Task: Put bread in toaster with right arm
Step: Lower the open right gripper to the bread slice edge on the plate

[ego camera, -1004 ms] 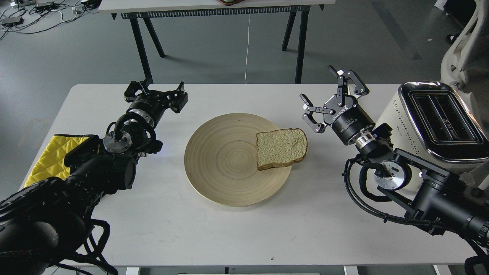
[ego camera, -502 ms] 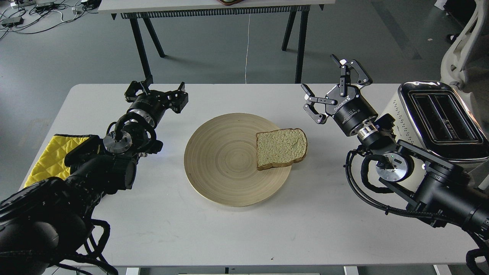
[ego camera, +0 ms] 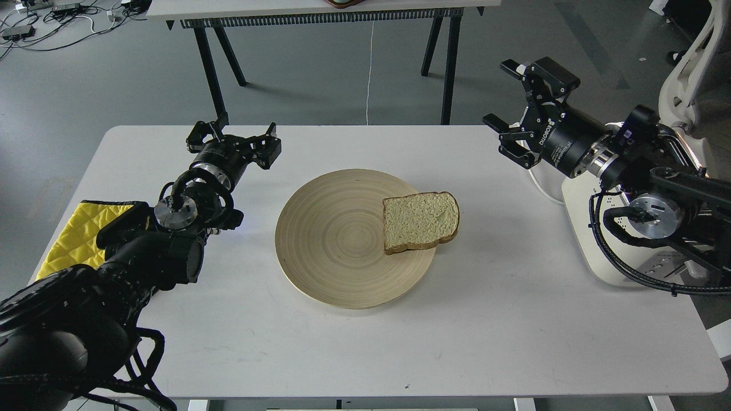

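The right gripper (ego camera: 517, 114) has risen and swung back toward the far right corner of the worktop (ego camera: 228, 342) over the last second; earlier it hung lower and nearer the plate (ego camera: 325, 257), and now its arm lies across the toaster (ego camera: 594, 245), hiding the chrome top and both slots so that only the cream side and base show. Its fingers (ego camera: 502, 123) are spread wide and hold nothing. The bread (ego camera: 421, 221) has not moved: it lies flat on the right part of the plate, its right edge overhanging the rim, well apart from the gripper. The left gripper (ego camera: 231, 140) has stayed where it was, over the far left of the worktop near the yellow cloth (ego camera: 74, 228), fingers open and empty. So the task is not yet begun in earnest: no grasp has been made, and the lift looks like a repositioning before coming down on the slice. The next move probably calls for turning the fingers downward and catching the overhanging edge, since a flat slice offers little else to pinch.
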Motion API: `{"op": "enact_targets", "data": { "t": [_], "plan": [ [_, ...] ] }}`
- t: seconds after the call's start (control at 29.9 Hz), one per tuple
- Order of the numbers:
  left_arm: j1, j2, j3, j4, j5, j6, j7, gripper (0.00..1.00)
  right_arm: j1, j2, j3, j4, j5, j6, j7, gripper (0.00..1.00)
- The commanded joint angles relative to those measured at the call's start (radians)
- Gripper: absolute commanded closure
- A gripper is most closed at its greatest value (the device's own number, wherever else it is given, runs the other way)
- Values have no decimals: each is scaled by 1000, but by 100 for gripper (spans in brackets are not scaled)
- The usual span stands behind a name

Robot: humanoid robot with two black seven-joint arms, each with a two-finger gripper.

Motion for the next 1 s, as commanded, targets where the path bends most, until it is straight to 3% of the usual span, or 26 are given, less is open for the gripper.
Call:
{"op": "enact_targets", "data": {
  "t": [0.0,0.13,0.4,0.97],
  "plan": [
    [0,0,0,0,0,0,0,0,175,10,-282,46,-1,-180,-10,4],
    [0,-1,0,0,0,0,0,0,238,59,-402,111,19,-369,-10,4],
    [0,-1,0,0,0,0,0,0,136,173,-415,108,51,-515,-11,4],
    [0,-1,0,0,0,0,0,0,-38,348,-373,-67,51,-526,-48,4]
  ]
}}
